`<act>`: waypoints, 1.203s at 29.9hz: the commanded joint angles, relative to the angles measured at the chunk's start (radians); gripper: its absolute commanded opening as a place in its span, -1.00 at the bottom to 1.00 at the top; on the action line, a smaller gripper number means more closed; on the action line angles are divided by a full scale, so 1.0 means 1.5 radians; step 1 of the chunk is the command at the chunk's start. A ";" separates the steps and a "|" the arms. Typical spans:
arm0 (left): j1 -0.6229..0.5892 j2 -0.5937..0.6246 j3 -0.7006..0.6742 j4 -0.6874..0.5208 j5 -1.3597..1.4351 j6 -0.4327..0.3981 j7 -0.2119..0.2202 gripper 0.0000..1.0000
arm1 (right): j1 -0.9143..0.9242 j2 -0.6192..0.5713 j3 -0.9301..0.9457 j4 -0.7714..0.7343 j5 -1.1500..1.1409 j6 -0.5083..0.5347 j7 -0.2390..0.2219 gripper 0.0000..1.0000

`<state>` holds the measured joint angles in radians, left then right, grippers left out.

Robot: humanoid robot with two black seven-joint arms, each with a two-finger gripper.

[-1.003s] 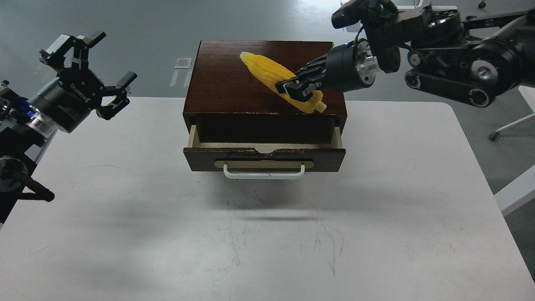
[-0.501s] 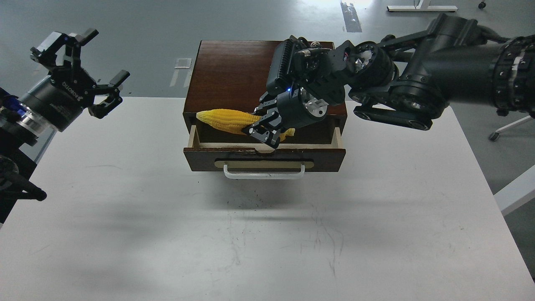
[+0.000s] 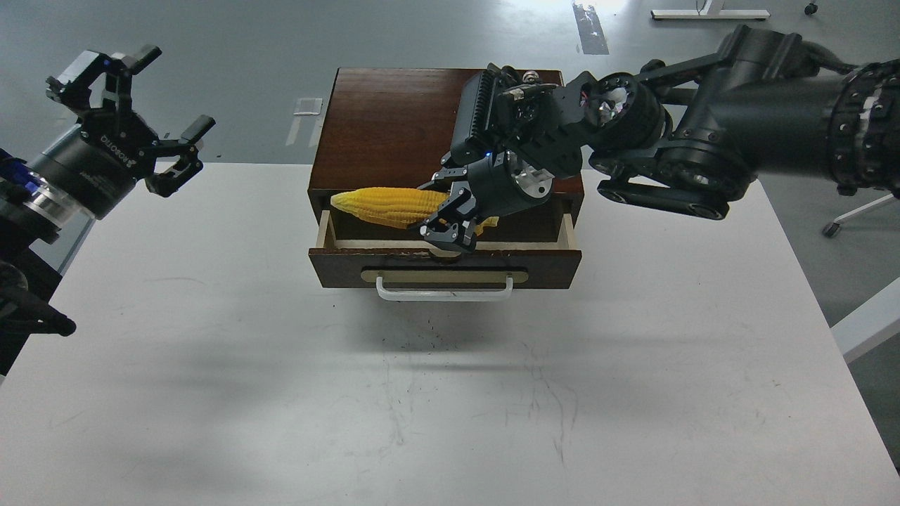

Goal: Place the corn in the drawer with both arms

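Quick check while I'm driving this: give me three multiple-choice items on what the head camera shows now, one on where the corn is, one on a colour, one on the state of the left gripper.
1. Where is the corn?
A. flat on the table
B. over the open drawer, between the right gripper's fingers
C. on the floor

2. What colour is the drawer's handle?
A. white
B. red
C. black

3. How is the left gripper?
A. shut on the corn
B. pulling the handle
C. open, holding nothing

Answers: 1 B, the fingers are letting go of the cob above the drawer's opening. 2 A, the bar is white. 3 C, its fingers are spread in the air at the left.
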<state>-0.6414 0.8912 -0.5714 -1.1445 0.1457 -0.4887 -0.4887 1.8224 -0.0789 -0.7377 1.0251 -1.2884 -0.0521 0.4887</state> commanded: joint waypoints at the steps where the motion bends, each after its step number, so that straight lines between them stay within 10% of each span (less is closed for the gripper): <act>1: 0.000 0.000 -0.001 0.000 0.000 0.000 0.000 0.98 | 0.002 -0.019 0.026 0.002 0.072 0.004 0.000 1.00; 10: 0.000 -0.001 -0.002 0.000 0.000 0.000 0.000 0.98 | -0.012 -0.132 0.133 0.000 0.247 0.004 0.000 1.00; 18: 0.000 -0.012 -0.003 0.001 0.006 0.000 0.000 0.98 | -0.294 -0.290 0.467 -0.001 0.447 -0.002 0.000 1.00; 25: 0.001 -0.031 -0.002 0.002 0.008 0.000 0.000 0.98 | -0.550 -0.298 0.767 -0.005 0.551 -0.004 0.000 1.00; 36: 0.029 -0.045 -0.003 0.002 0.006 0.000 0.000 0.98 | -0.723 -0.277 0.867 -0.029 0.592 -0.027 0.000 1.00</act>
<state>-0.6154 0.8334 -0.5740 -1.1412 0.1553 -0.4887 -0.4887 0.7923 -0.5020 0.5365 0.9895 -0.4016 -0.0878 0.4887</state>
